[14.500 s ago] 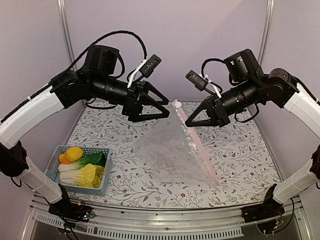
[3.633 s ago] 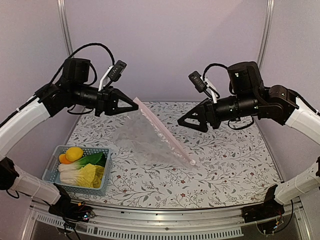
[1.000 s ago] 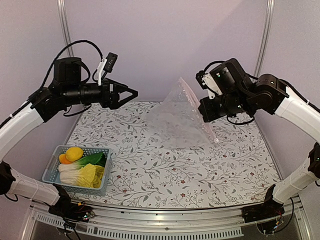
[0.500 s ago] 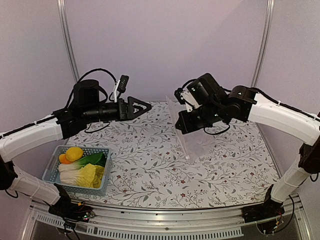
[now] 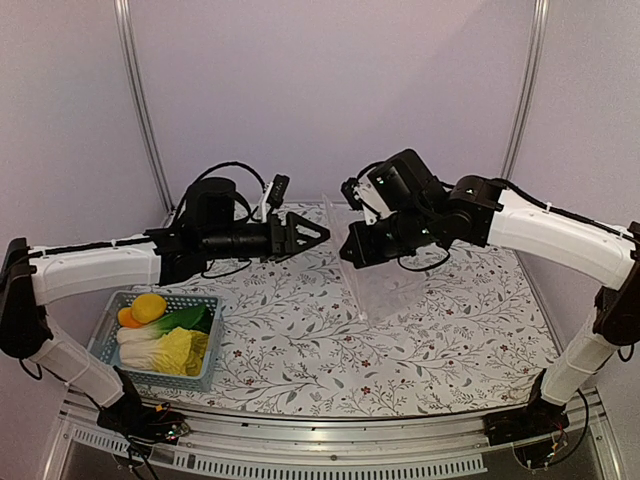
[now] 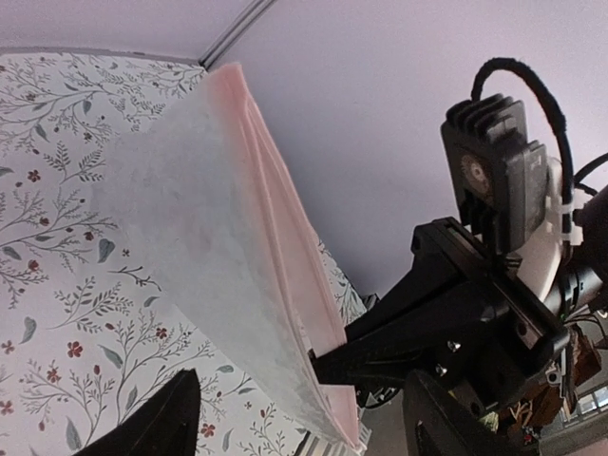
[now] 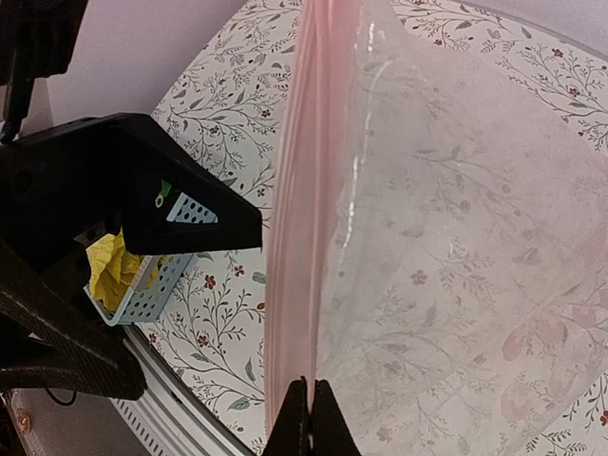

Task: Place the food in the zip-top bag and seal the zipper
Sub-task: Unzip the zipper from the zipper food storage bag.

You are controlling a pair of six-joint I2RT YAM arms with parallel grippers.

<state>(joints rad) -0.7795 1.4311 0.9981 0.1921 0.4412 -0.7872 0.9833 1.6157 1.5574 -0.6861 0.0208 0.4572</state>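
The right gripper (image 7: pixel 309 391) is pinching the zip-top bag (image 7: pixel 446 237) aloft by its mouth edge while the left gripper (image 5: pixel 321 234) is hovering alongside, jaws spread, probably to grasp the opposite lip.

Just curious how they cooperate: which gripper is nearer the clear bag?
Right. The right gripper pinches the clear bag's pink edge; the left gripper is open, close by.

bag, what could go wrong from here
The right gripper pinches only the pink edge of the bag, so the bag could slip out and drop. The open left gripper is close to that edge; it may catch both layers and leave the mouth shut.
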